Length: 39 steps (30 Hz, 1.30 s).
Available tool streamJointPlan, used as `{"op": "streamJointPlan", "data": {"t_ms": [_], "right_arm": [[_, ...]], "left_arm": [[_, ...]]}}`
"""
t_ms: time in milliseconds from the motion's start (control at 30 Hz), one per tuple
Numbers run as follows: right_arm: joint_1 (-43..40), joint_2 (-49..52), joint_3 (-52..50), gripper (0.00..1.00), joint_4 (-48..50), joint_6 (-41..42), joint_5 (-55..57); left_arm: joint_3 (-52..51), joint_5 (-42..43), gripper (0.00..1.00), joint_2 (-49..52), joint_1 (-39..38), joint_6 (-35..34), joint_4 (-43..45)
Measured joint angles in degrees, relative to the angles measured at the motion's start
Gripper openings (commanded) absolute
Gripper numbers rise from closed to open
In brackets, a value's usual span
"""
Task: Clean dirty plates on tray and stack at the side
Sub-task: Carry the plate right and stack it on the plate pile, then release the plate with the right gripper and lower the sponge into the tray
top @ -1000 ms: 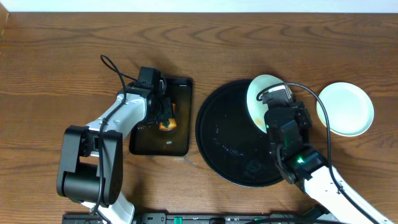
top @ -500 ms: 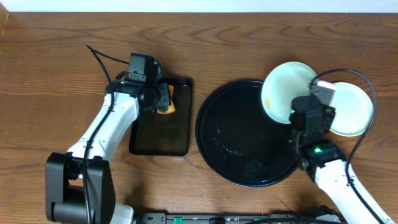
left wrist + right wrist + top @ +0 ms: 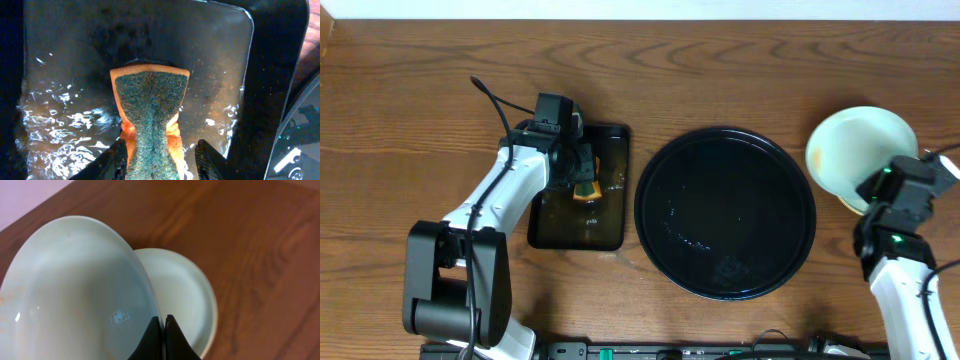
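The large round black tray [image 3: 725,205] in the middle of the table holds no plates, only wet streaks. My right gripper [image 3: 872,188] [image 3: 163,321] is shut on the rim of a pale plate [image 3: 855,145] [image 3: 75,290]. It holds that plate tilted at the table's right side, and a faint orange smear shows near its left edge. A second pale plate [image 3: 187,295] lies flat on the wood right under it. My left gripper [image 3: 582,180] [image 3: 161,145] stands open around an orange sponge [image 3: 586,191] [image 3: 150,100] with a green scouring face; a gap shows at the right finger.
The sponge rests in a small rectangular black tray [image 3: 575,232] [image 3: 75,60] of shallow water, left of the round tray. Bare brown wood surrounds both trays. A pale wall edge runs along the far side of the table.
My right arm carried the plate off the round tray, rightward over the other plate. My left gripper rose a little over the small tray and its jaws spread apart.
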Motion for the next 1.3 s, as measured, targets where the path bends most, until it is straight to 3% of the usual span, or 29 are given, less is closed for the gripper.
{"op": "streamJointPlan", "data": {"t_ms": [300, 333, 367, 433, 567, 667, 833, 867, 933, 1033, 1300], "right_arm": [[-9.64, 2.86, 0.00, 0.02, 0.79, 1.29, -5.25], [-10.38, 3.39, 0.00, 0.05, 1.46, 1.42, -5.49], [-11.04, 3.87, 0.00, 0.20, 2.01, 1.55, -5.75], [-11.96, 4.74, 0.00, 0.40, 3.04, 1.84, -6.47], [-12.31, 6.67, 0.00, 0.53, 4.98, 1.20, -10.40], [-12.28, 8.09, 0.00, 0.55, 4.98, -0.79, -15.04], [-11.52, 9.22, 0.00, 0.67, 4.87, -5.86, -23.02], [-10.86, 9.22, 0.04, 0.74, 4.87, -6.99, -24.55], [-9.03, 9.22, 0.37, 0.99, 3.89, -9.57, -27.21], [-4.35, 9.27, 2.73, 0.99, -0.92, -14.58, -30.10], [7.21, 9.49, 15.47, 0.99, -25.18, -23.45, -28.57]], "left_arm": [[-0.07, 0.00, 0.47, 0.00, 0.00, 0.00, 0.07], [-0.07, 0.00, 0.46, 0.00, 0.02, 0.00, 0.02], [-0.07, 0.00, 0.46, 0.00, 0.00, 0.00, -0.04], [-0.07, 0.00, 0.49, 0.00, 0.00, 0.00, -0.09], [-0.07, 0.00, 0.55, 0.00, 0.02, 0.02, -0.20], [-0.07, 0.00, 0.63, 0.00, 0.02, 0.13, -0.35], [-0.07, -0.98, 0.75, -0.13, 0.00, 0.11, -1.31], [-0.07, -2.10, 0.76, -0.42, 0.02, 0.24, -1.90], [-0.07, -4.22, 0.77, -1.31, 0.02, 0.20, -3.54], [0.26, -6.62, 0.77, -3.48, 0.20, 0.17, -7.13], [2.58, -8.79, 0.77, -10.05, 2.67, 0.17, -18.45]]}}
